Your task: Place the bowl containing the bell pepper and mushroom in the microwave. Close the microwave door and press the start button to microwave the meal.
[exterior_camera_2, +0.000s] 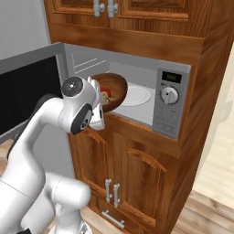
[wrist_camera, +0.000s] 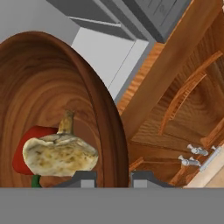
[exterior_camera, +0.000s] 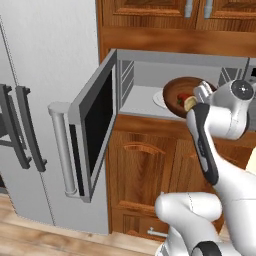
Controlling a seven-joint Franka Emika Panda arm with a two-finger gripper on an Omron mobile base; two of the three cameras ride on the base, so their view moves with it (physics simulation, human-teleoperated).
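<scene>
Gripping the bowl [wrist_camera: 48, 100] by its rim, the gripper [wrist_camera: 113, 178] has one finger inside the wall and one outside, clamped on the wood. Just inside the inner finger lies the mushroom [wrist_camera: 59, 153], with the pepper [wrist_camera: 26, 151] touching it behind. The bowl hangs tilted at the mouth of the microwave [exterior_camera_2: 137, 73], over its front sill. Beyond the fingers sits the white turntable [exterior_camera_2: 137, 95]. The door [exterior_camera: 95, 120] stands swung wide open, well off to the left of the fingers.
</scene>
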